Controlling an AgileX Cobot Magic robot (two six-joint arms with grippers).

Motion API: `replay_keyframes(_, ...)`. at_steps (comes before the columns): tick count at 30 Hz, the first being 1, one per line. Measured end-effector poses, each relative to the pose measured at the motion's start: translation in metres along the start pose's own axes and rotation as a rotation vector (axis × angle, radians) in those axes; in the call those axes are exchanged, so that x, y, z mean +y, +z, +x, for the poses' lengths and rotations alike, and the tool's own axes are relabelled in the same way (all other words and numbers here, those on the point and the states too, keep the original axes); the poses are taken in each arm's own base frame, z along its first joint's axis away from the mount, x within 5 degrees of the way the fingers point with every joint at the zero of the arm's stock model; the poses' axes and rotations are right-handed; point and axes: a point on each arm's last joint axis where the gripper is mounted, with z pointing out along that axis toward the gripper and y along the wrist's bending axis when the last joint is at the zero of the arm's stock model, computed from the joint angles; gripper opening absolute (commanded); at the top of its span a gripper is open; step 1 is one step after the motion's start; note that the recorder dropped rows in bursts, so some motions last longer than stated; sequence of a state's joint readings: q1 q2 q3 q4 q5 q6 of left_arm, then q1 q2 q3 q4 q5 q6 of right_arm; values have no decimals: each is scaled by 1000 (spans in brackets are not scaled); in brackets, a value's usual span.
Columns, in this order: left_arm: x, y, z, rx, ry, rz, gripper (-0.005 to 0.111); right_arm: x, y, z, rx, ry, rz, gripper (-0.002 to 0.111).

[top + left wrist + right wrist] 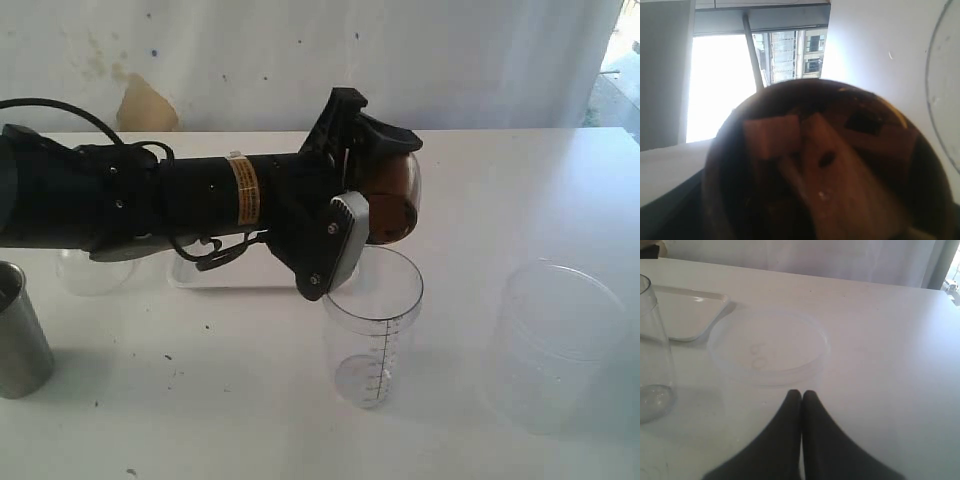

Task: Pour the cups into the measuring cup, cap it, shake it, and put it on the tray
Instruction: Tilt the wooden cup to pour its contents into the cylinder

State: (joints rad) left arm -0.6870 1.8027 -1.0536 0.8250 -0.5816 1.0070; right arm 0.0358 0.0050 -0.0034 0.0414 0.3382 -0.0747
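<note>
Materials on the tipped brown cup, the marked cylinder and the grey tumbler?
Brown cup: looks like glossy plastic or glass; see-through brown wall, bright highlights.
Marked cylinder: probably clear plastic; see-through wall, printed black scale.
Grey tumbler: likely steel; dull metallic sheen.

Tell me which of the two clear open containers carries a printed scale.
The narrower measuring cup, under the tilted brown cup, shows black graduation marks; the wider clear container beside it is plain.
</note>
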Motion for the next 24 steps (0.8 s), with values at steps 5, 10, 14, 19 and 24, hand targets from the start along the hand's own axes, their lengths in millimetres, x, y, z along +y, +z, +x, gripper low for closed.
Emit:
replay_keyframes(5,0,0,0,0,49,0,0,0,0,0,0,0,0,0)
replay_keyframes(10,0,1,-4,-8,57,3,0,0,0,0,0,0,0,0)
replay_keyframes(14,-1,7,-16,20,-18,42,0,0,0,0,0,0,0,0)
replay_keyframes(19,-1,7,-14,49,80,42,0,0,0,0,0,0,0,0)
replay_keyframes(24,2,8,-13,79,266,29,0,0,0,0,0,0,0,0)
